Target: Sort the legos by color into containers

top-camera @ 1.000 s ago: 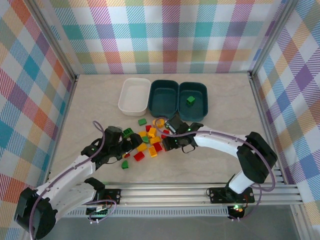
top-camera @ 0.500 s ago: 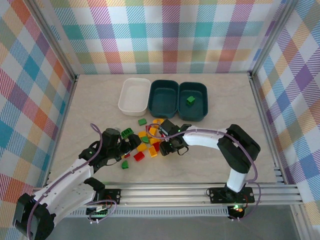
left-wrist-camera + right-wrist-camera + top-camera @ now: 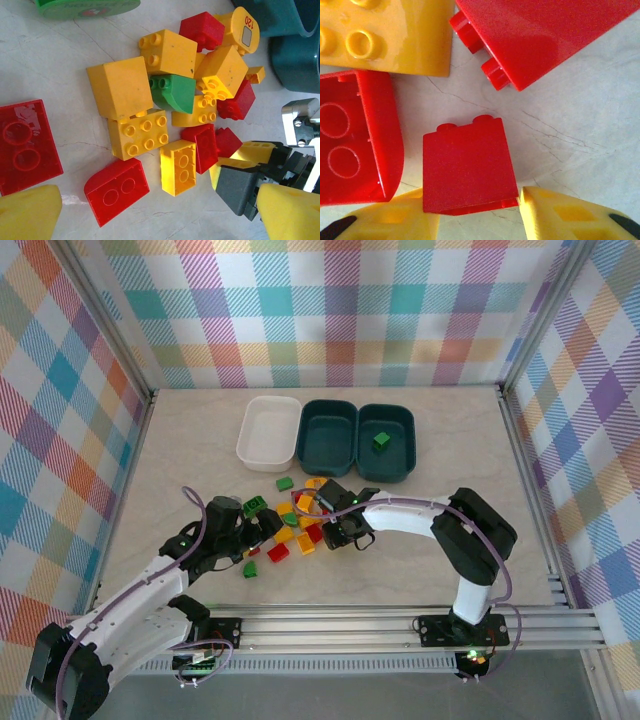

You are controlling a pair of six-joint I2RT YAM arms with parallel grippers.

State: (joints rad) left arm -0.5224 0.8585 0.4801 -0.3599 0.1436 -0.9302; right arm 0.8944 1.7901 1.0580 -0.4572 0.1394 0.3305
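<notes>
Since a second before, the right arm had swung its elbow inward toward the middle of the table, and the right gripper (image 3: 326,530) had dropped almost straight down at the right side of the pile. Meanwhile the left arm had barely shifted, and the containers had stayed put.

On the pale table (image 3: 180,460) the legos (image 3: 297,518) lay loose in red, yellow and green. The cluster stretched on a diagonal from near-left to far-right, just in front of the containers.

From the right wrist, one red brick (image 3: 467,165) lay on its side with its two studs pointing away from the gripper. Its face looked almost square, so no long axis stood out. Both yellow fingertips (image 3: 570,220) flanked its near corners — at or just beside the plastic — and whether they were clamped on it could not be told.

At the pile's left side hung the left gripper (image 3: 159,220), its fingers spread wide with nothing between them. In its wrist view a six-stud yellow brick (image 3: 139,135) lay studs up, its long axis running across the frame.

Behind the pile the white tray (image 3: 268,425), the middle teal tray (image 3: 328,435) and the right teal tray (image 3: 396,456) sat side by side, long axes running away from the arms. One green brick (image 3: 381,440) lay in the right teal tray.
</notes>
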